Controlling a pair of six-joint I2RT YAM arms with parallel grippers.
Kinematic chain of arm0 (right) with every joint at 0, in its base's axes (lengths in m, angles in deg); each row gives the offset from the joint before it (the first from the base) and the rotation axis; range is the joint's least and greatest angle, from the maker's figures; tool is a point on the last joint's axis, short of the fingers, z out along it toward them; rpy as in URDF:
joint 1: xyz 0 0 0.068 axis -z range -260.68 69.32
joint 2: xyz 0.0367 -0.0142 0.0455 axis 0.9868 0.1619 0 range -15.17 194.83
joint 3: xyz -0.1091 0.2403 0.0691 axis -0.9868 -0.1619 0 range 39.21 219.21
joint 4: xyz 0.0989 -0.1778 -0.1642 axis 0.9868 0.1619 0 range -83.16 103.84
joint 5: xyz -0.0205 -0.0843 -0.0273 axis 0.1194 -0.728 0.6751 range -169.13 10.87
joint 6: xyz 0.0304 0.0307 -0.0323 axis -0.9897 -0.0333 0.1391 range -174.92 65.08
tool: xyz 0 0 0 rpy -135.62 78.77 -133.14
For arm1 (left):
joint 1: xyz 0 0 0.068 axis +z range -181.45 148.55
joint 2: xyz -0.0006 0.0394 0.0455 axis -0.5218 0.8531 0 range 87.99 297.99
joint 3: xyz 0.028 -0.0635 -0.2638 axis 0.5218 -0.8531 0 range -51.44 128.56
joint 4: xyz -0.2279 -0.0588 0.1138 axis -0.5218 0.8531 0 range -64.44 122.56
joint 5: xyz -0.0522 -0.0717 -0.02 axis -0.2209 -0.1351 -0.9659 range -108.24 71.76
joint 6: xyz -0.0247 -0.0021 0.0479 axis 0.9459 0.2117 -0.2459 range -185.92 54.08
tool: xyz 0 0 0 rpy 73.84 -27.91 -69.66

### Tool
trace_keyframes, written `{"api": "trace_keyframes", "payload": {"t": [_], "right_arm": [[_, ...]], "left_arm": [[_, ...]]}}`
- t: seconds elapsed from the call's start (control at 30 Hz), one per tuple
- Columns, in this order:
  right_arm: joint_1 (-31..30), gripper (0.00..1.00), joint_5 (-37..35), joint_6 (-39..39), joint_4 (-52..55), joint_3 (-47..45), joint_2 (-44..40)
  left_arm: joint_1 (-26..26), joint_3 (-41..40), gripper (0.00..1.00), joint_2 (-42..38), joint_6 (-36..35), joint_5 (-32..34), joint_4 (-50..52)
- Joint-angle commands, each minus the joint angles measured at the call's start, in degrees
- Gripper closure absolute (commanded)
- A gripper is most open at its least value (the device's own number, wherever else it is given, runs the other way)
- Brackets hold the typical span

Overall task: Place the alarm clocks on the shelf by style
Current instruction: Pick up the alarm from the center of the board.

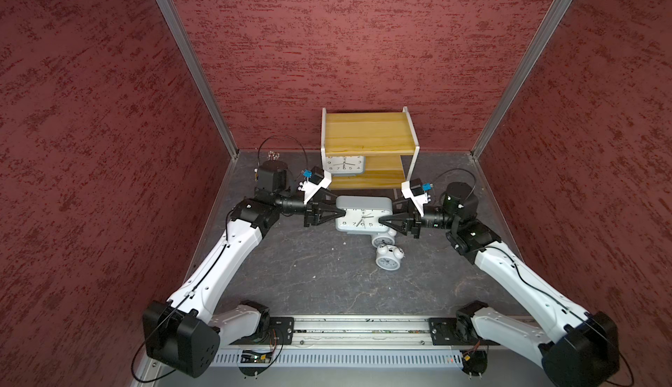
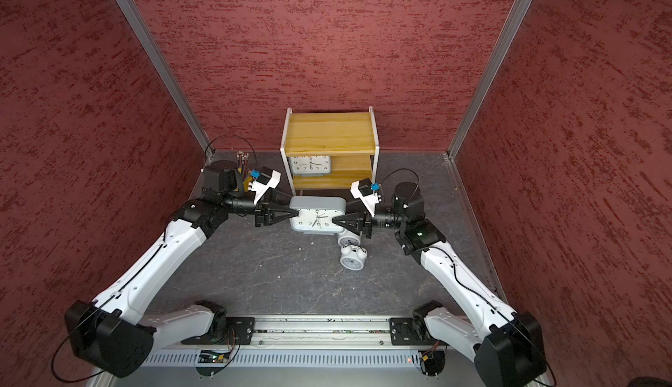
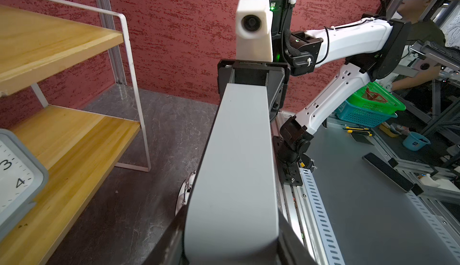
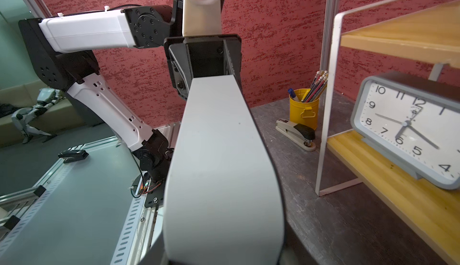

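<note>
Nearest on the bench (image 1: 309, 279) sits a white twin-bell clock (image 1: 388, 259). Just behind, a second twin-bell clock (image 1: 381, 240) is partly hidden by the raised grey clock (image 1: 363, 215). The right fingers (image 1: 394, 221) grasp one end. The left fingers (image 1: 329, 214) straddle the other, clamped or released I cannot tell. Beyond, the shelf (image 1: 369, 130) holds another grey clock (image 1: 343, 165) on its lower board.

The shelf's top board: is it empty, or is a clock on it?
Empty: the top board shows bare wood in both top views. The one shelved grey clock stands on the lower board.
</note>
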Motion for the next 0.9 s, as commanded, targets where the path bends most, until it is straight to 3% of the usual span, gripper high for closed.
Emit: {"api": "trace_keyframes", "payload": {"t": [0.0,0.1,0.47,0.7,0.87], "right_arm": [[0.3,0.81,-4.0,-0.6,0.1,1.0,-3.0],[0.9,0.82,-7.2,-0.5,2.1,2.6,-4.8],[6.7,0.82,-13.5,-0.1,8.9,18.1,-4.7],[10.5,0.81,-21.8,-0.5,6.7,25.1,-3.1],[13.5,0.81,-30.0,-1.2,4.8,26.6,-3.1]], "left_arm": [[0.9,-1.2,0.18,-2.4,4.6,7.0,-6.9],[2.3,-3.3,0.00,-4.4,7.1,11.8,-11.1],[6.1,-5.4,0.00,-7.1,15.1,36.9,-16.4],[6.4,-3.6,0.00,-2.5,16.3,37.6,-18.0],[6.4,-4.1,0.03,0.4,19.7,37.3,-24.8]]}}
